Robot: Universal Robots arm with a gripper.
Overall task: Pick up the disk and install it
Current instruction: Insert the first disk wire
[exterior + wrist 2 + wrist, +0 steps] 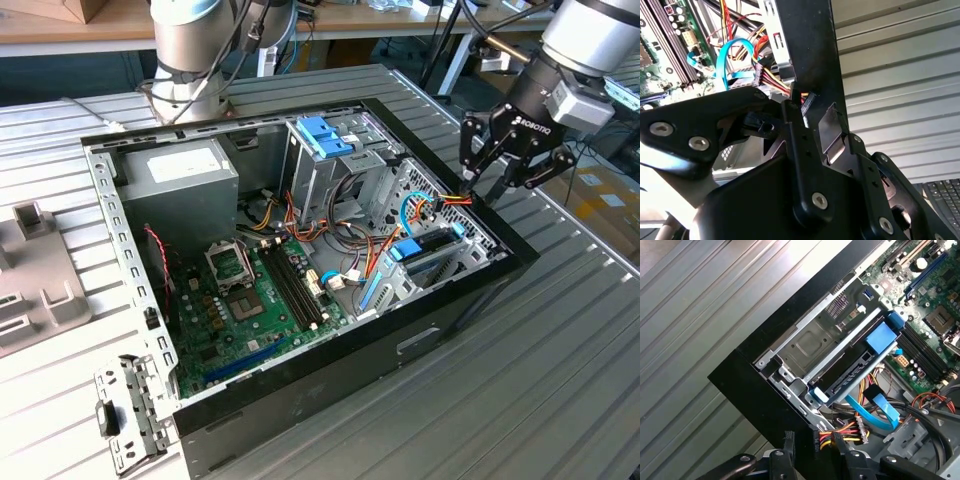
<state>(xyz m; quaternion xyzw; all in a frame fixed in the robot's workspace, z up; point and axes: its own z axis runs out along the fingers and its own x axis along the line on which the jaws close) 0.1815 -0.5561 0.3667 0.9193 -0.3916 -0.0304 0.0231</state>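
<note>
Exterior view: flat dark-grey hard drive w/ light-blue plastic carrier rail sits in a metal bay at the front corner of the open black desktop PC case, on the exterior view's right. Its long axis runs roughly along the case's front wall, blue rail tab on top. First wrist view shows the same disk seated in the silver bay, long axis parallel to the black case edge, blue tab end toward the green motherboard.

Arm comes in from the exterior view's upper right, wrist tilted down toward the case corner; black gripper hangs just above the case's far rim, near a bundle of red/yellow/black power wires. Jaws stand spread, nothing pinched between them; in the second wrist view the gripper straddles the black case wall.

Inside the case: motherboard, grey power supply box, tall metal drive cage w/ blue plastic bracket, light-blue data cable. Case rests on a ribbed metal tabletop.
</note>
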